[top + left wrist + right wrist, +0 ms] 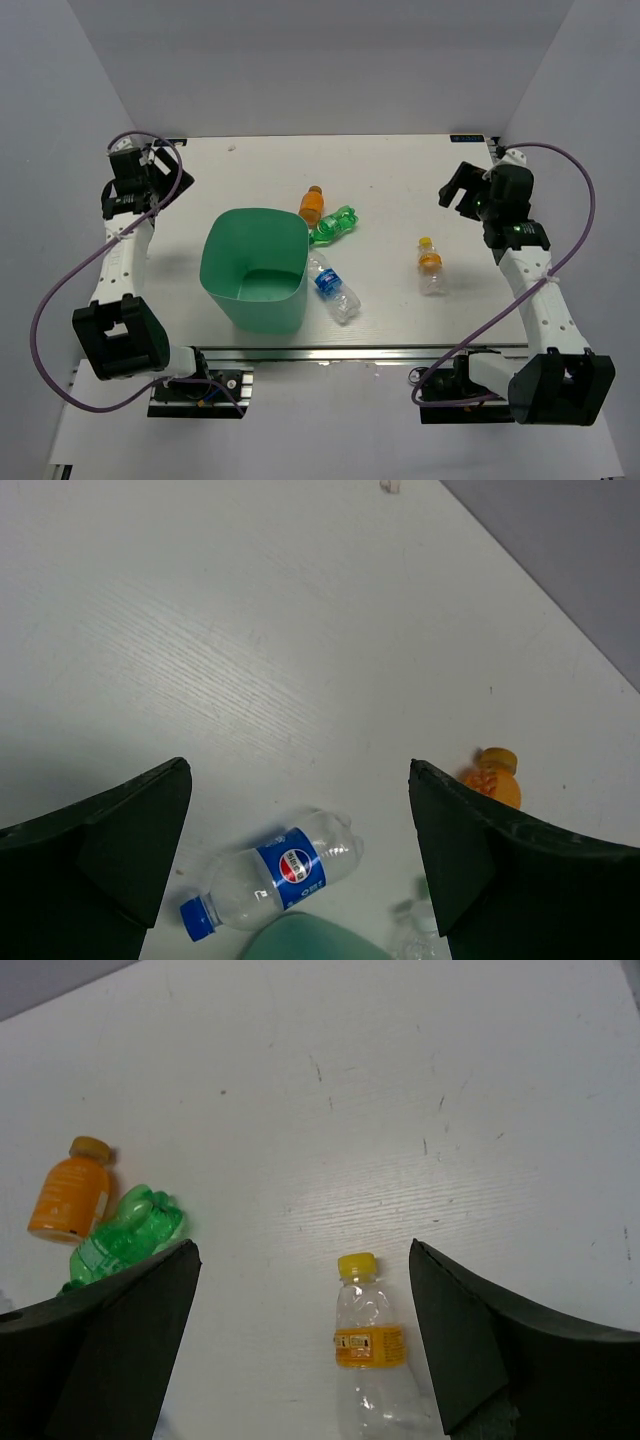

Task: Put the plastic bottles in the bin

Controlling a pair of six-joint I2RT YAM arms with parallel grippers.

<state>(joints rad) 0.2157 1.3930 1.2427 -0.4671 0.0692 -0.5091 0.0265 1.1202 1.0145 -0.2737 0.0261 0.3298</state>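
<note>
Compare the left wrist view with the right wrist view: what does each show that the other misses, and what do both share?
Only the left wrist: the blue-labelled clear bottle and an edge of the bin. Only the right wrist: the orange-banded clear bottle and a clear look at the green bottle. Both: the orange bottle, lying on the white table.

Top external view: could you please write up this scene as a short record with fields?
bin: upright, left of centre, no bottle visible inside
bottles on table: orange bottle, green bottle, blue-label bottle beside bin; orange-band bottle apart, right
left gripper: open, empty
right gripper: open, empty
</note>
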